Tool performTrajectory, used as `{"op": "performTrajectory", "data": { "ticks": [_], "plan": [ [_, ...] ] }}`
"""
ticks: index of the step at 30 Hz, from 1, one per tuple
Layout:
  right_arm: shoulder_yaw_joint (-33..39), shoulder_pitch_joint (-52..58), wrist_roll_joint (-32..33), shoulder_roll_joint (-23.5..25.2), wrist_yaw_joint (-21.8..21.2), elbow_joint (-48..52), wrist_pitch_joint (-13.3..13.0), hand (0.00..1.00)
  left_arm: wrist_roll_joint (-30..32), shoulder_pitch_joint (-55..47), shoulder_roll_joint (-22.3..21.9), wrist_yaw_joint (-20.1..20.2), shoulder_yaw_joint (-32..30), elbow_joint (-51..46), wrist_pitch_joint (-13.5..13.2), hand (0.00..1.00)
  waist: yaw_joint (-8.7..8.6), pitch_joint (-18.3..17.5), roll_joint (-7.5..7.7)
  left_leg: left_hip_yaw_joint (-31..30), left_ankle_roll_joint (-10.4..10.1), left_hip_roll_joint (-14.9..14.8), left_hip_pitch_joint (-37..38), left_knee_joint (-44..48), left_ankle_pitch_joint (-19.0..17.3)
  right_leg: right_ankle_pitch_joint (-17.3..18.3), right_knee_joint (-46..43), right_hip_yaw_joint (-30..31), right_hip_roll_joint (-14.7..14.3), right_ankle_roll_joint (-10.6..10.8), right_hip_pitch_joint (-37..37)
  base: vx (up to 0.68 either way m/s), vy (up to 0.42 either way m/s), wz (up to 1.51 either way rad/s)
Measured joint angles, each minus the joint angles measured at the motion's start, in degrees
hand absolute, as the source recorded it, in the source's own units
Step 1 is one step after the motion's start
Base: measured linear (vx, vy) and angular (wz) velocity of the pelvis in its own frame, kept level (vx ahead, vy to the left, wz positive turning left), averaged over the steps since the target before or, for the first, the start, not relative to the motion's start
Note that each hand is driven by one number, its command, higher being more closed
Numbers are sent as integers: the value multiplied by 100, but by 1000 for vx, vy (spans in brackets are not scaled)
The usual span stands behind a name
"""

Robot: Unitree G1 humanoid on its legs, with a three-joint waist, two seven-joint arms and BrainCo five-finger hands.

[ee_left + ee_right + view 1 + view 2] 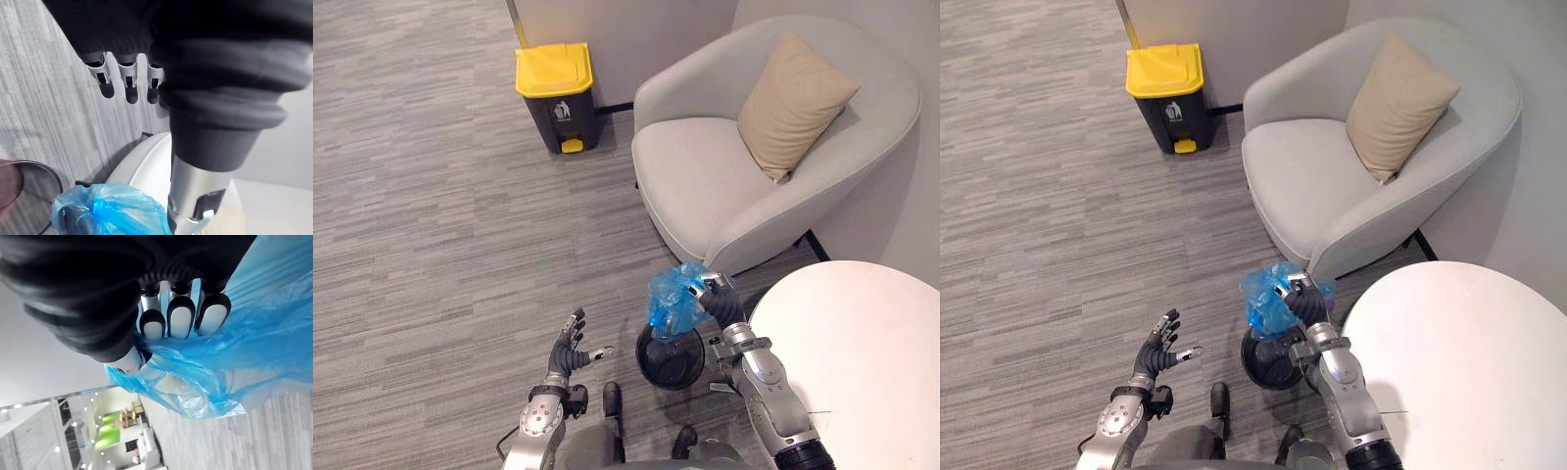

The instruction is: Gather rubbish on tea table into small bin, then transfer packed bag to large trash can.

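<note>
Judged well past the gathering step. Pinched in the curled fingers of the right hand (715, 297): a crumpled translucent blue plastic bag (668, 299), directly above the small round black bin (671, 364). Hard to tell whether quite clear of its rim. No rubbish to be seen on the visible part of the round white surface (862, 362) just right of that bin. Cannot tell what lies inside the bag.

Left to do, by the look of things: lowering the bag into the small bin, not carrying it over the grey striped carpet floor (431, 196) to the large dark-grey trash can with yellow lid (556, 93), well beyond the small bin, by the far wall and off to its left, then dropping it in. Lid down at present, so first an opening, probably by the yellow pedal (572, 145) at the base.

Near the small bin on its left, over the floor: the left hand (573, 351), fingers spread and straight, holding nothing.

By count: one blue bag, one small bin, one large trash can, one white surface, one pale grey upholstered armchair (705, 186) beyond the bin, one beige square cushion (795, 103) propped against its back, two hands.
</note>
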State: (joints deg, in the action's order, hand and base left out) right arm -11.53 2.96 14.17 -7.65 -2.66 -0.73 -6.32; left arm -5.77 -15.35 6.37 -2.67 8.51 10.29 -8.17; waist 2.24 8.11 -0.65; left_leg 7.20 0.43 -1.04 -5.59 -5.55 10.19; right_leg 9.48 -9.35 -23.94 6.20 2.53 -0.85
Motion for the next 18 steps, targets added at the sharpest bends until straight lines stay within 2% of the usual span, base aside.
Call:
{"op": "performTrajectory", "data": {
  "ticks": [7,9,12,18],
  "plan": [
    [-23,-5,413,57,-98,2,-3,100,232,-182,-104,3,1,-595,-125,0,9,-187,-129,-117,-29,-40,104,-39,-24,-24,32,-13,-30,16,-87,-79,8,2],
    [-67,-52,586,52,-142,2,-3,100,554,-182,-72,-7,9,-805,-138,0,21,-275,-165,-118,-30,-49,98,-39,-24,-53,61,-5,-46,19,-90,-17,3,0],
    [-210,-165,799,47,-257,18,-5,100,898,-127,72,-5,120,-1006,-238,0,23,-376,-157,-101,-8,-65,102,-38,-6,-81,62,28,-62,-3,-97,2,-10,-4],
    [-369,-443,1010,6,-388,37,-5,100,1130,92,163,3,285,-1042,-240,0,18,-423,-143,-83,-4,-94,135,-38,1,-121,65,58,-99,-31,-145,10,-13,-3]
  ]
}}
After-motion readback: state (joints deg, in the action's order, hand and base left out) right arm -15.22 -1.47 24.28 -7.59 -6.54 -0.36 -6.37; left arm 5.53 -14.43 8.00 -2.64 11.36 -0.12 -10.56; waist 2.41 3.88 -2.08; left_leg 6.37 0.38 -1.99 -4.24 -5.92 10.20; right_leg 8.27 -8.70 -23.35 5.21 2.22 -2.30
